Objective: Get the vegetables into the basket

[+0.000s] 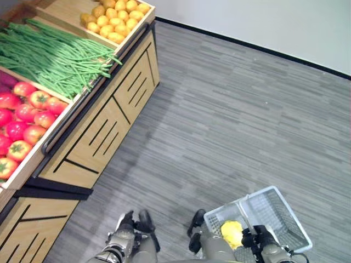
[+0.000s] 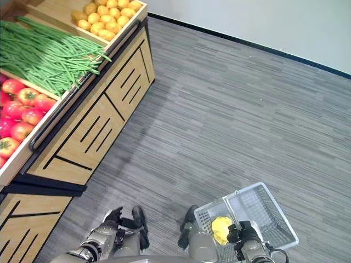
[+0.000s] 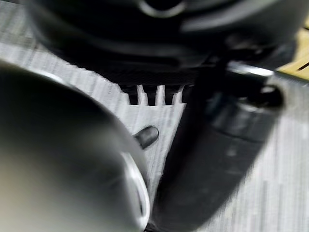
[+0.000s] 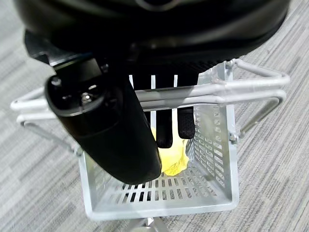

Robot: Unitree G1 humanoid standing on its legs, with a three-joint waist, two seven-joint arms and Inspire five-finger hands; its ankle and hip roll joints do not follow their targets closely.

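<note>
The produce stand (image 1: pixel 104 137) is the biggest thing here, well off to the far left of both my hands, and it carries three open bins that I can count: one of green beans (image 1: pixel 52 57), one of tomatoes (image 1: pixel 24 118), one of small yellow-orange fruit or potatoes (image 1: pixel 115 16); I cannot tell which. The beans are a heap too tangled to count, the tomatoes show about a dozen, and the yellow pile is past easy counting.

One basket (image 1: pixel 274 211) hangs from my right hand (image 4: pixel 108 128), whose fingers are curled over the two wire handles (image 4: pixel 212 89) with the thumb closed under them, so the grip is firm. Inside, just below my fingers (image 4: pixel 186 123), lies a single yellow item (image 4: pixel 169 157) against the basket's floor.

My left hand (image 1: pixel 131 230) hangs low beside my right, holding nothing that I can see; I cannot tell how far its fingers are bent, if at all.

As I judge it, the step now is to close on the stand with the basket. To do it well I should keep my right wrist level so the basket hangs flat and the yellow item does not roll out, carry the basket on the side away from the stand's edge, and bring my left hand up free towards the beans, taking a bunch by its middle so the ends do not trail.
</note>
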